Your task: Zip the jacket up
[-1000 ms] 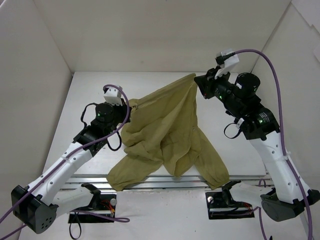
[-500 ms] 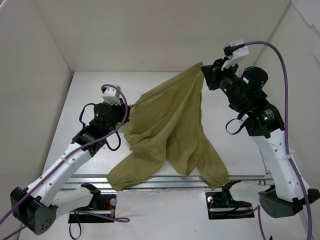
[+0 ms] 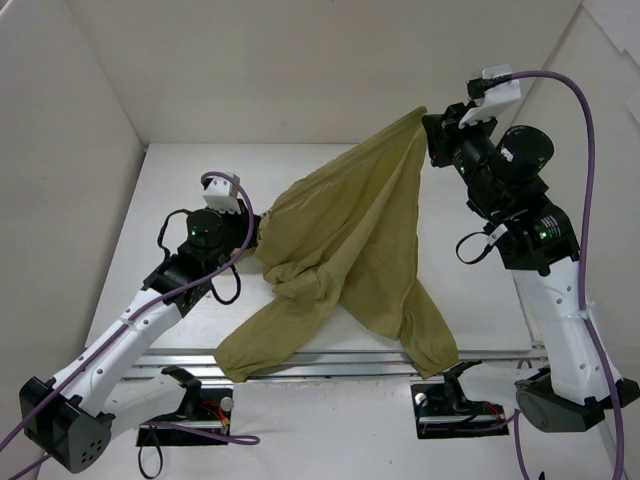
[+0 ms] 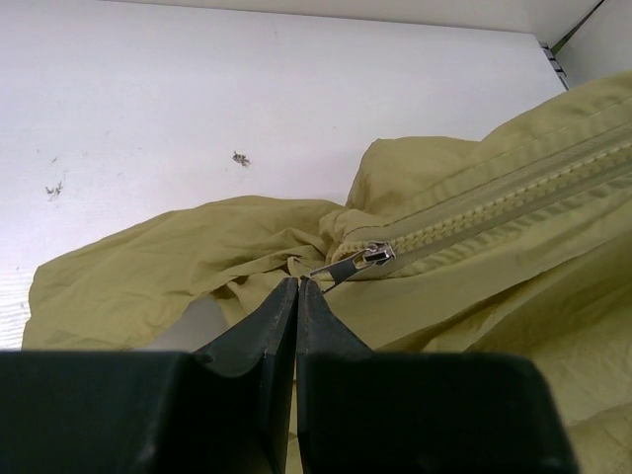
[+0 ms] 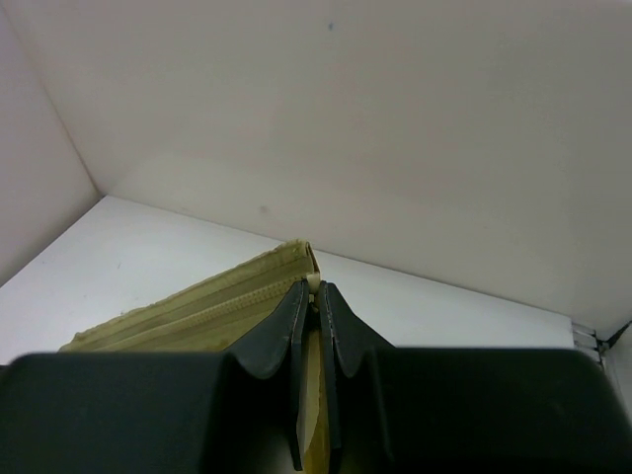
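The olive-khaki jacket (image 3: 350,240) hangs stretched between my two grippers above the white table (image 3: 180,170). My left gripper (image 3: 258,232) is shut on the metal zipper pull (image 4: 341,267), whose slider (image 4: 377,254) sits at the bunched end of the closed teeth (image 4: 513,202). My right gripper (image 3: 430,128) is raised at the back right and is shut on the jacket's far zipper end (image 5: 296,259). Fabric (image 5: 314,395) shows between its fingers. Two loose ends of the jacket (image 3: 250,350) trail down to the table's near edge.
White walls enclose the table on the left, back and right (image 3: 600,120). A metal rail (image 3: 340,362) runs along the near edge between the arm bases. Small dark specks (image 4: 240,157) lie on the table surface.
My right gripper has moved up and to the right with the jacket's end, pulling the zipper line longer and tauter. The left gripper has barely shifted.
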Robot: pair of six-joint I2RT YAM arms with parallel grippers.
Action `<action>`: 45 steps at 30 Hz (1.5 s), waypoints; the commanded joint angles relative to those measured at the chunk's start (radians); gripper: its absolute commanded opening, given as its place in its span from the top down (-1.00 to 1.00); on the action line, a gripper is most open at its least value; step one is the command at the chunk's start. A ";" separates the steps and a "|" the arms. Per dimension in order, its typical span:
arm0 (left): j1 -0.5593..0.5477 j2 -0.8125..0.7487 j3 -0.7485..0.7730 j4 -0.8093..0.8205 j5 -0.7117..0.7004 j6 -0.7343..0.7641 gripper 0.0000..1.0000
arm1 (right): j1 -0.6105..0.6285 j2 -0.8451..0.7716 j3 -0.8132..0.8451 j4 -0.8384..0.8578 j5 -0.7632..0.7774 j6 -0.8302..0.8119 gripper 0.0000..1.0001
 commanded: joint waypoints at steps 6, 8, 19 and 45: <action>0.025 -0.027 -0.001 -0.006 -0.036 0.000 1.00 | -0.031 -0.001 0.085 0.134 0.129 -0.056 1.00; 0.025 -0.027 -0.002 -0.009 -0.038 0.000 1.00 | -0.034 -0.001 0.096 0.134 0.133 -0.059 1.00; 0.043 -0.044 -0.013 -0.026 -0.041 -0.010 1.00 | -0.053 0.000 0.068 0.134 0.241 -0.119 1.00; 0.099 -0.072 -0.011 -0.095 -0.064 -0.030 1.00 | -0.073 -0.005 -0.019 0.225 0.462 -0.234 1.00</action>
